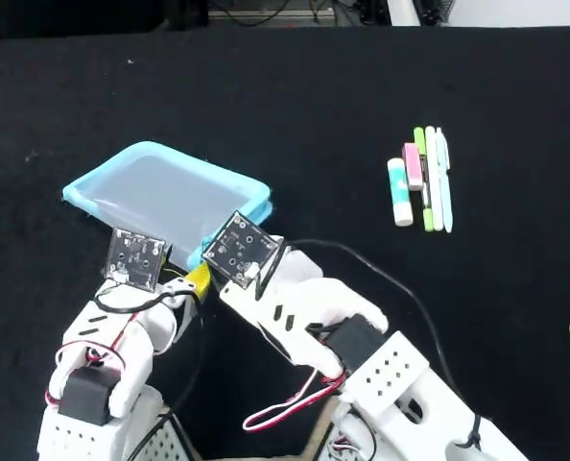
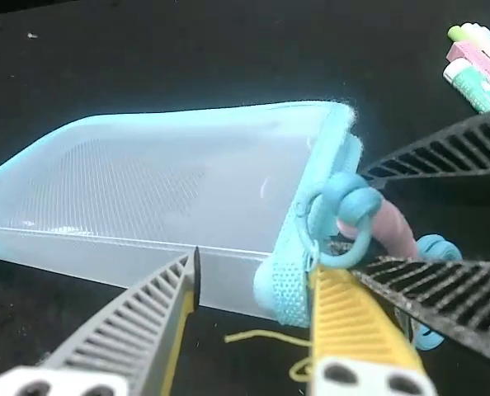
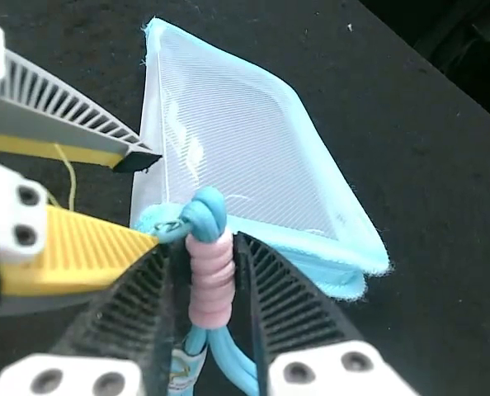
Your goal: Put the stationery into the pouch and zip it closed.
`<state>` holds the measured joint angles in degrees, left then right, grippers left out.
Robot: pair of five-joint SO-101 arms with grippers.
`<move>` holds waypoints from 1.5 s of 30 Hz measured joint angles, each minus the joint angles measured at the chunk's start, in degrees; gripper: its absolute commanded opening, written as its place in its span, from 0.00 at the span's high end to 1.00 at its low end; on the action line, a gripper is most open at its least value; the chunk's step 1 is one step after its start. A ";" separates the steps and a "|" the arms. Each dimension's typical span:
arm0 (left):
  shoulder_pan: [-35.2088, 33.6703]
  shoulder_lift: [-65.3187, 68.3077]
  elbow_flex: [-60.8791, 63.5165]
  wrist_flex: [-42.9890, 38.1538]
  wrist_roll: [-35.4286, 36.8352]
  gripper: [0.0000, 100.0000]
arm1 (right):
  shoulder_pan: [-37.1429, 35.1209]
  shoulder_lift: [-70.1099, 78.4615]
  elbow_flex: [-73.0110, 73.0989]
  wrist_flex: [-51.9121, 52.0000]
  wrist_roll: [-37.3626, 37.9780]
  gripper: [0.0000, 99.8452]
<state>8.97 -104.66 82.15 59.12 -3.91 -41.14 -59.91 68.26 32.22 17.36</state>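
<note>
nearest, at the near left of the table (image 1: pixel 362 96), the two grippers are met at the near corner of the pouch (image 1: pixel 165 192). the right gripper (image 3: pixel 208 247) is closed tightly on the pink, cord-wrapped zipper pull (image 3: pixel 208 285), which is attached by a blue loop and ring to the slider at that corner. the left gripper (image 2: pixel 260 276) is about half open, with the corner of the pouch between its grey and yellow fingers. both tips are seen at the fabric's edge, but whether it is pinched cannot be told. just beyond, the pale blue mesh pouch is laid flat. no stationery can be made out inside it. the stationery (image 1: pixel 421 181), a small cluster of pens and sticks, is lying well apart at the far right.

the step in hand is judged to be the opening of the zip. the zip appears to run along the thicker edge leading away to the far right, so the pull should be drawn low and straight along that edge, not lifted. the corner should be clamped firmly by the left gripper first, or the whole pouch is likely to be dragged with the slider. the cord should be kept taut so that the grip on the pull is not lost.
</note>
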 measured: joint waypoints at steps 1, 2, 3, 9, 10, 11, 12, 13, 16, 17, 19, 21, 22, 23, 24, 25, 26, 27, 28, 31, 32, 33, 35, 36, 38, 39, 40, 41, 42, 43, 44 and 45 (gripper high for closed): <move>0.00 0.00 0.00 -0.09 0.00 0.78 | 0.00 0.00 0.00 0.00 0.00 0.99; 0.00 0.00 0.00 -0.09 0.00 0.78 | 0.00 0.00 0.00 0.00 0.00 0.99; 0.00 0.00 0.00 -0.09 0.00 0.79 | 0.00 0.00 0.00 0.00 0.00 0.99; -4.31 0.00 0.00 -0.09 0.26 0.96 | -0.09 0.00 0.00 0.00 0.00 0.99; -4.92 0.00 0.00 -0.09 0.35 0.98 | -0.09 0.00 0.00 0.00 0.00 0.99; -5.36 0.00 0.00 -0.09 0.35 0.96 | -0.09 0.00 0.00 0.00 0.00 0.99; -5.63 0.00 0.00 -0.09 0.35 0.96 | -0.18 0.00 0.00 -0.09 0.00 0.99; -5.89 0.00 0.00 -0.09 0.35 0.97 | -0.18 0.00 0.18 -0.18 0.00 0.99; -6.68 0.00 0.00 -0.09 0.35 0.97 | -0.18 0.00 0.62 -0.26 0.00 0.99; -6.77 0.35 0.00 -0.09 0.35 0.97 | -0.18 0.00 0.62 -0.26 0.00 0.99; -6.77 0.44 0.00 -0.09 0.70 0.97 | 0.09 0.00 0.62 -0.26 0.00 0.99; -7.74 0.53 -0.18 -0.09 2.29 0.97 | 1.93 0.00 0.62 -0.26 0.00 0.99; -8.79 0.53 -0.26 -0.09 3.08 0.97 | 3.43 0.00 0.62 -0.26 0.00 0.99; -10.02 0.53 -0.44 -0.09 3.87 0.97 | 4.92 0.00 0.62 -0.26 0.00 0.99; -11.25 0.53 -0.53 -0.09 4.57 0.97 | 6.51 0.00 0.62 -0.26 0.00 0.99; -12.48 0.53 -0.53 -0.18 5.01 0.97 | 7.91 0.00 0.62 -0.26 0.00 0.99; -13.63 0.53 -0.53 -0.18 5.45 0.97 | 9.14 0.00 0.62 -0.26 0.00 0.99; -14.51 0.53 -0.53 -0.18 5.89 0.97 | 10.29 0.00 0.62 -0.26 0.00 0.99; -15.30 0.53 -0.53 -0.18 6.24 0.97 | 11.34 0.00 0.62 -0.26 0.00 0.99; -16.35 0.44 -0.53 -0.70 6.77 0.97 | 14.68 0.00 0.62 -0.26 -0.18 0.99; -16.35 0.44 -0.53 -0.79 6.77 0.97 | 15.91 0.00 0.62 -0.26 -0.18 0.99; -16.35 0.44 -0.53 -0.88 6.77 0.97 | 17.05 0.00 0.53 -0.26 -0.18 0.99; -16.35 0.53 -0.79 -1.23 6.77 0.97 | 19.69 0.00 0.26 -0.26 -0.18 0.99; -16.35 0.62 -1.32 -1.23 6.77 0.97 | 20.66 0.00 -0.18 -0.26 -0.18 0.99; -16.35 0.62 -2.90 -1.23 6.77 0.97 | 21.80 0.00 -1.58 0.09 -0.18 0.99; -16.35 0.62 -3.87 -1.23 6.77 0.97 | 21.98 0.00 -2.46 1.14 -0.18 0.99; -16.35 0.62 -5.10 -1.23 6.33 0.97 | 21.98 0.00 -3.60 2.46 -0.18 0.99; -16.35 0.62 -6.07 -1.23 5.36 0.97 | 21.98 0.00 -4.75 4.13 -0.18 0.99; -16.35 0.62 -7.12 -1.23 4.57 0.97 | 21.98 0.00 -6.15 6.07 -0.18 0.99; -16.35 0.62 -8.00 -1.23 3.69 0.97 | 21.98 0.00 -7.65 7.91 -0.18 0.99; -16.35 0.62 -8.79 -1.23 2.99 0.97 | 21.63 0.00 -9.05 9.76 -0.18 0.99; -16.35 0.62 -9.41 -1.23 2.55 0.97 | 21.10 0.00 -10.46 11.25 -0.18 0.99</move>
<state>-7.38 -104.04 72.75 57.89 -1.36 -20.04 -59.91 57.80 43.47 17.19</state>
